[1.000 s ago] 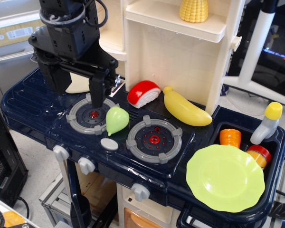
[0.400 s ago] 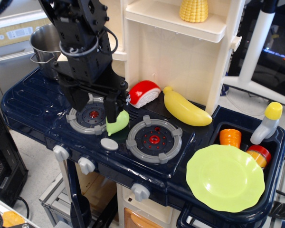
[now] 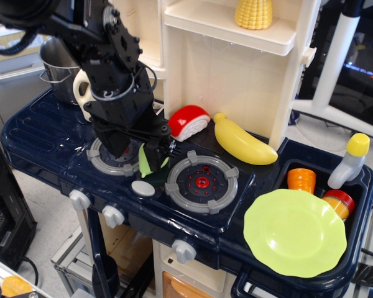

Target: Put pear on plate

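Observation:
The pale-green pear (image 3: 145, 161) lies on the dark-blue toy stove between the two grey burners, mostly hidden by my black gripper (image 3: 143, 155). The gripper has come down over it, with one finger on each side. The jaws look open around the pear and I see no lift. The lime-green scalloped plate (image 3: 295, 233) lies at the right end of the stove, over the sink, far to the right of the gripper.
A yellow banana (image 3: 242, 141) and a red-and-white sushi piece (image 3: 188, 121) lie behind the right burner (image 3: 202, 181). A small grey oval disc (image 3: 143, 188) sits in front of the pear. An orange cup (image 3: 301, 180), a bottle (image 3: 349, 160) and a steel pot (image 3: 56, 59) stand around.
The gripper has moved right and down from above the left burner until its fingers straddle the pear. The pear has stayed in place.

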You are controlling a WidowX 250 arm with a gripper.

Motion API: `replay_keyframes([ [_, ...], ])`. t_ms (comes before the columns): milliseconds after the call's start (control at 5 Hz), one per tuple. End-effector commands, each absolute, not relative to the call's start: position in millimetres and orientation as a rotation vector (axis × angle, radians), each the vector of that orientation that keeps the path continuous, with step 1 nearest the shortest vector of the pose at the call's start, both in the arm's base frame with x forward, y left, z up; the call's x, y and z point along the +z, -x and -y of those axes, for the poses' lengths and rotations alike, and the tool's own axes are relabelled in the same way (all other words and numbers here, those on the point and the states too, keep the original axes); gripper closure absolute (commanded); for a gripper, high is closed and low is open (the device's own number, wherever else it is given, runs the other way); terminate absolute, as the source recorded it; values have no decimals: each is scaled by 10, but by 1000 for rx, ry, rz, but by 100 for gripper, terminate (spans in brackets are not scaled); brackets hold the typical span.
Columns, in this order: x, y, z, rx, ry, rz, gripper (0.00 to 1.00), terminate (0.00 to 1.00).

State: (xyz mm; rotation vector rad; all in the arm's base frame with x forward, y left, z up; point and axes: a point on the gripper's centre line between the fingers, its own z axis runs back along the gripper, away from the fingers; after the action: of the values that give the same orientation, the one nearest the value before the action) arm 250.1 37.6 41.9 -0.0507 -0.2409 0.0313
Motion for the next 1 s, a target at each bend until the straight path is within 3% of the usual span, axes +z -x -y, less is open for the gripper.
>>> replay_keyframes([
  [0,262,-2666,-407,-3,58,314,0,0],
  [200,312,-2648,-307,50,47,311,100,0],
  [600,746,-2738,539,75,57,270,100,0],
  [800,792,-2823,1018,124,69,244,100,0],
])
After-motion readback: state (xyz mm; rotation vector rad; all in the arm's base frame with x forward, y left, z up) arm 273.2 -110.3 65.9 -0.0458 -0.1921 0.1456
